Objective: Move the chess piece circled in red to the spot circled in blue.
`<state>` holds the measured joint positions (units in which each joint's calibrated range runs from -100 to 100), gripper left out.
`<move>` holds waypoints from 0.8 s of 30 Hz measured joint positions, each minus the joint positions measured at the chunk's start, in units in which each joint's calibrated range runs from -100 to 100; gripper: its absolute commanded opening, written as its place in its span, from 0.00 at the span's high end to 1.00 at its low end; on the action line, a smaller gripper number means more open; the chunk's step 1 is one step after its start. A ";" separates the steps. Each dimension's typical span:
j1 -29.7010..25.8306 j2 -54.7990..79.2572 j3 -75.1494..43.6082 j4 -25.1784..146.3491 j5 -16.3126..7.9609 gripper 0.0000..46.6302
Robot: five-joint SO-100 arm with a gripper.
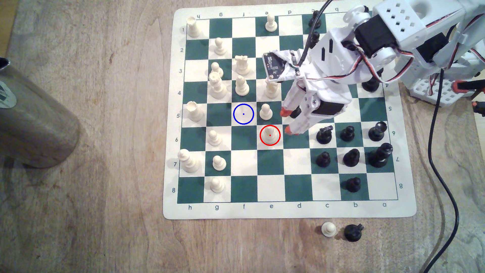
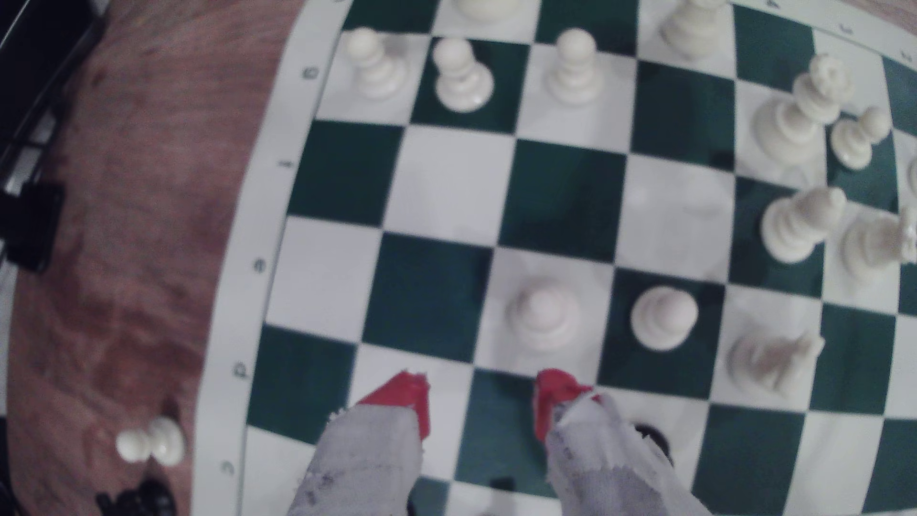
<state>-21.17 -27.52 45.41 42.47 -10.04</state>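
I find my pincer (image 1: pixel 286 120) partly open with nothing between its red-tipped fingers (image 2: pixel 407 397), hovering over the board (image 1: pixel 288 210) just to the exterior view's right of the ringed pawn (image 1: pixel 270 134). That cream pawn stands upright on its cream square inside the red ring, clear of both fingertips. A second cream pawn (image 1: pixel 265 111) stands on the green square adjoining it. The blue-ringed square (image 1: pixel 243 114) lies diagonally adjacent to the ringed pawn's square, toward the exterior view's upper left, and is unoccupied. Black pieces (image 1: pixel 349 149) cluster on the exterior view's right.
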 measured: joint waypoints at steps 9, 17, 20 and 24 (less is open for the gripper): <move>1.47 10.22 -6.42 -0.72 -2.05 0.74; 1.92 15.42 -10.21 -0.72 -2.15 0.76; 2.06 16.34 -10.57 -0.72 -2.15 0.77; 2.06 17.51 -10.57 -0.72 -2.15 0.77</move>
<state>-19.10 -10.01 34.84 41.75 -12.19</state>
